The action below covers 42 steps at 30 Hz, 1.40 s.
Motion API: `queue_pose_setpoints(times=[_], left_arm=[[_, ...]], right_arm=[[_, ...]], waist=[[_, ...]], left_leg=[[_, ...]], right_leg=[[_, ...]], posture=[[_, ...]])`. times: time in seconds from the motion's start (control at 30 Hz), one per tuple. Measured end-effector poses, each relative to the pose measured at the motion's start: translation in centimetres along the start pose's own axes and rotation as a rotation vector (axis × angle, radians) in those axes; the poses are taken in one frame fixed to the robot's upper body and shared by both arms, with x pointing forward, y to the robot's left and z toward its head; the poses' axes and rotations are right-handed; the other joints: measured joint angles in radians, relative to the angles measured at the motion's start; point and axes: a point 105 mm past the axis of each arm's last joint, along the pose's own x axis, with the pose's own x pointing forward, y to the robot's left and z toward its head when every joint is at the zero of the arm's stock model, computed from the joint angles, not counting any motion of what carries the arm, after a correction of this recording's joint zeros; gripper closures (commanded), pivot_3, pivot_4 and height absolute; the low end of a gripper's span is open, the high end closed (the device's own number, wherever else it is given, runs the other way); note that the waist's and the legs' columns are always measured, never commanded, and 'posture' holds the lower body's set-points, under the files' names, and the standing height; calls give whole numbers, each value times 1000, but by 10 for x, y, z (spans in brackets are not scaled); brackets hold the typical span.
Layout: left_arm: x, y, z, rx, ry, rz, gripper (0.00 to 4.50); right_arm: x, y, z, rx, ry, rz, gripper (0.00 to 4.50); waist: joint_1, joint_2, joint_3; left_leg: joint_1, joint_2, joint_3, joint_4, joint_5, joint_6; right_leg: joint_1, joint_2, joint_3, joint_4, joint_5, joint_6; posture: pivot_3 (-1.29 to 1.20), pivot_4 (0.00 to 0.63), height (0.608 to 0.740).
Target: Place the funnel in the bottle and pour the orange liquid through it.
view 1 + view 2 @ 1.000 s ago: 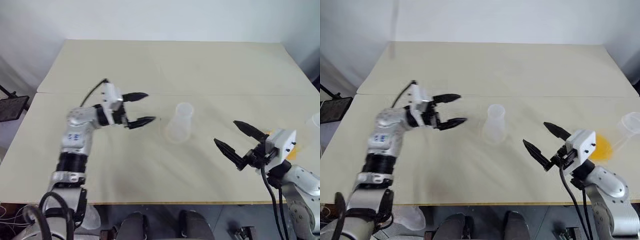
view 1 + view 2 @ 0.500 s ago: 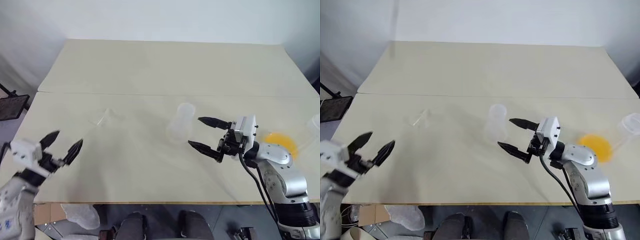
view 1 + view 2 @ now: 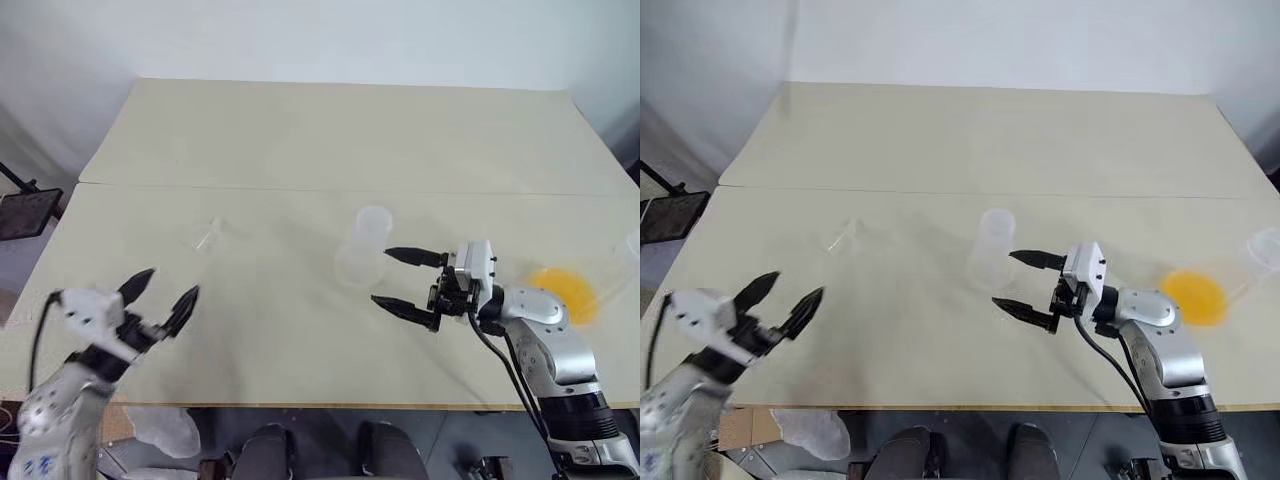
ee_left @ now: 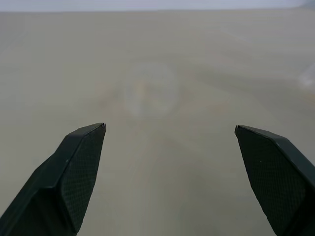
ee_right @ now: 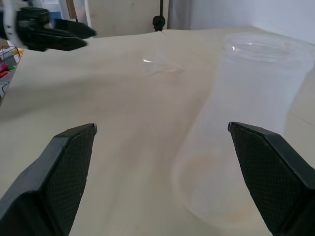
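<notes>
The right gripper (image 3: 402, 280) has swung in just beside the empty bottle (image 3: 362, 247), jaws wide, while the left gripper (image 3: 163, 297), also open, has pulled back, leaving the funnel (image 3: 208, 236) lying on the table (image 3: 330, 130), unplaced.

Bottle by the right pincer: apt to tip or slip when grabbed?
The bottle looks empty and clear, so it is probably light and easily nudged. Its flared base should resist tipping. The smooth wall may slip between the open right pincer fingers.
</notes>
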Motion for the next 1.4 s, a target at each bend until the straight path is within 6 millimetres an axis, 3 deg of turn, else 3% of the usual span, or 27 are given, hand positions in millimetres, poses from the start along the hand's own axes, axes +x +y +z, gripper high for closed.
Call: queue_pose_setpoints(times=[0.1, 0.2, 0.33, 0.53, 0.63, 1.03, 1.23, 1.4], left_arm=[[30, -8, -12, 4, 44, -10, 39], [52, 1, -28, -15, 85, 81, 39], [72, 7, -30, -84, 69, 155, 39], [97, 1, -32, -106, 76, 89, 39], [102, 8, -32, -77, 90, 93, 588], [104, 19, -27, -48, 58, 109, 4417], [99, 22, -15, -28, -11, 64, 4464], [89, 27, 20, 158, -52, -150, 4464]], right_arm=[[-7, 0, 1, -8, 10, -31, 0], [-12, 0, 4, -21, 16, -61, 0], [-18, 3, 4, -17, 23, -95, 0], [-18, 4, 5, -20, 23, -117, 0], [-17, 5, 6, -26, 21, -125, 0], [-21, 10, -1, 3, 29, -167, 0], [-22, 12, 0, -1, 29, -182, 0], [-36, 10, 5, -13, 25, -265, 0]], waist=[[1, 0, 0], [0, 0, 0], [5, 0, 0], [13, 0, 0], [13, 0, 0], [16, 0, 0], [14, 0, 0], [14, 0, 0]], left_leg=[[0, 0, 1, 0, 0, 0], [0, 1, 2, 0, 0, -1], [0, 1, 2, 0, 0, -1], [0, 0, 3, 0, 0, -1], [0, 0, 3, 0, 0, -1], [0, 0, 2, 1, 0, -1], [0, 0, 2, 1, 0, -1], [0, 0, 3, 0, 0, -1]], right_leg=[[-1, 1, 0, 0, 0, 0], [-1, 3, 0, 0, 0, 0], [-1, 2, 0, 0, 0, 0], [-1, 2, 0, 0, 0, 0], [-1, 2, 0, 0, 0, 0], [0, 2, 0, 0, 0, 0], [-1, 2, 0, 0, 0, 0], [-1, 3, 0, -1, 0, 0]], posture=[[0, 150, 740], [0, 150, 740], [0, 150, 740], [0, 150, 740], [0, 150, 740], [0, 150, 740], [0, 150, 740], [0, 150, 740]])
